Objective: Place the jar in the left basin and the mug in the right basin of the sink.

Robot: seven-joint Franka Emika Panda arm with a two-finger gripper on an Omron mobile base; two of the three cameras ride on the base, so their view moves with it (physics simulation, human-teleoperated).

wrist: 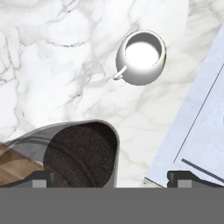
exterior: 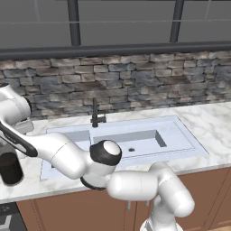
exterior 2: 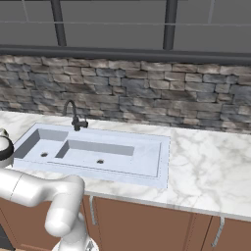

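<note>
Dark-filled glass jar (wrist: 81,155) nearest my gripper (wrist: 109,178), fingers spread empty, squat white mug (wrist: 141,57) upright beyond on marble.

Counter (exterior: 212,122) under me is white marble w/ grey veins, polished-looking. Mug (wrist: 141,57) looks like glazed ceramic, smooth, white-grey, bright inside. Jar (wrist: 81,155) is clear glass up top, grainy dark stuff in it, kinda rough texture. Sink (exterior 2: 147,162) is pale blue-grey, matt & smooth, both basins same finish. Faucet (exterior: 95,113) is dark, matt metal imo. Backsplash (exterior 2: 147,98) is rough grey stone. Cabinets (exterior 2: 147,225) are brown wood w/ 2 thin metal handles.
</note>
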